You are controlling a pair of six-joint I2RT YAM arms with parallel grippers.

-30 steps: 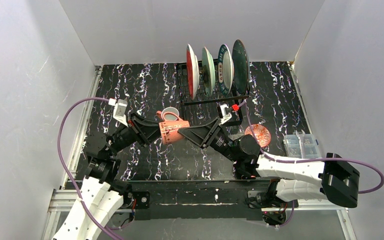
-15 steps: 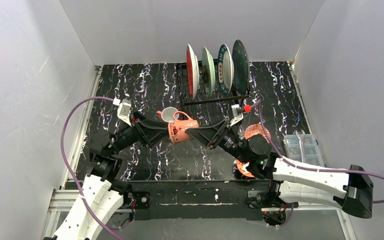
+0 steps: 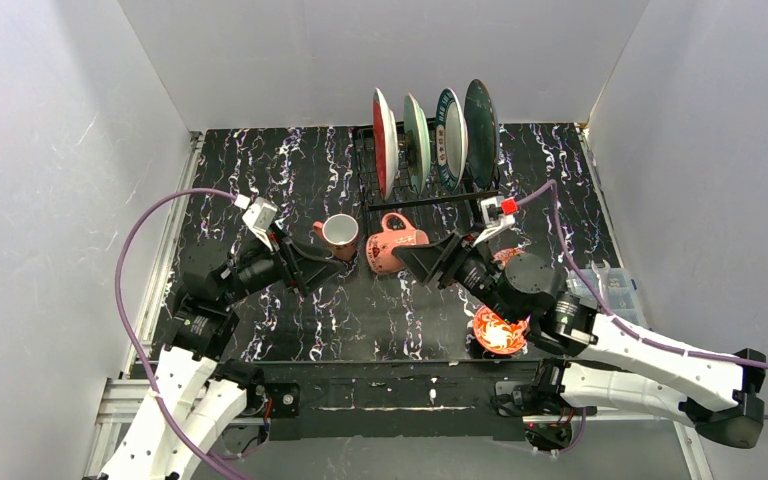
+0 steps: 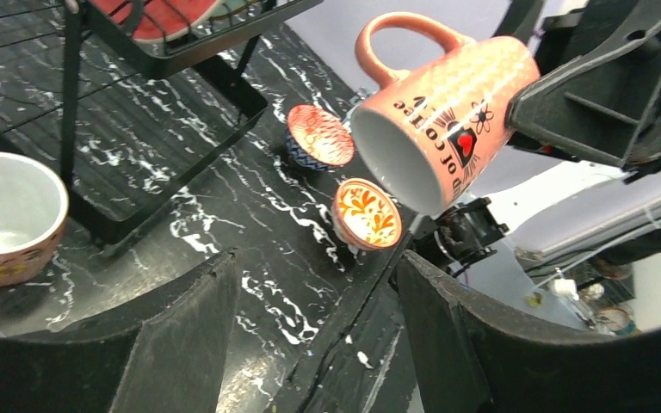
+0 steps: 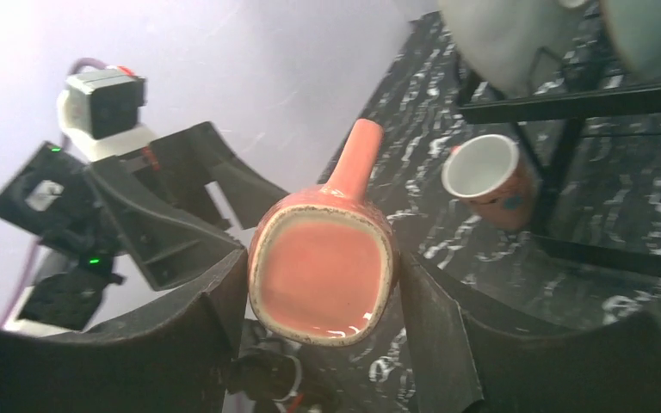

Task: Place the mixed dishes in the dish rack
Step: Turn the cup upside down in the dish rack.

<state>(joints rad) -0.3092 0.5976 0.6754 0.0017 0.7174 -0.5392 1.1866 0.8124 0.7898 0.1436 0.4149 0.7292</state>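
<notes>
**Operator:** What is my right side holding?

**Spotter:** Your right gripper (image 3: 418,258) is clamped on the held mug (image 3: 392,250). One finger is on each flank and its base is toward your wrist. The mug lies on its side above the table (image 3: 290,170), with its handle up and its mouth turned toward your left gripper (image 3: 332,265).

**Operator:** And the left?

**Spotter:** Its jaws stand apart with nothing between them, a little short of the mug's mouth.

**Operator:** What edges are close?

**Spotter:** The front bar of the rack (image 3: 370,165) runs just behind the held mug. The standing mug (image 3: 340,232) sits upright on the table, just beside your left fingertips and near the rack's front-left corner. The four plates (image 3: 448,125) stand on edge in the slots across most of the rack's width. The wire grid to their left shows bare.

**Operator:** Where is there room?

**Spotter:** There is bare table on the near side, between your two arms. Two bowls (image 4: 367,212) lie close to your right forearm, one partly hidden beneath it.
</notes>
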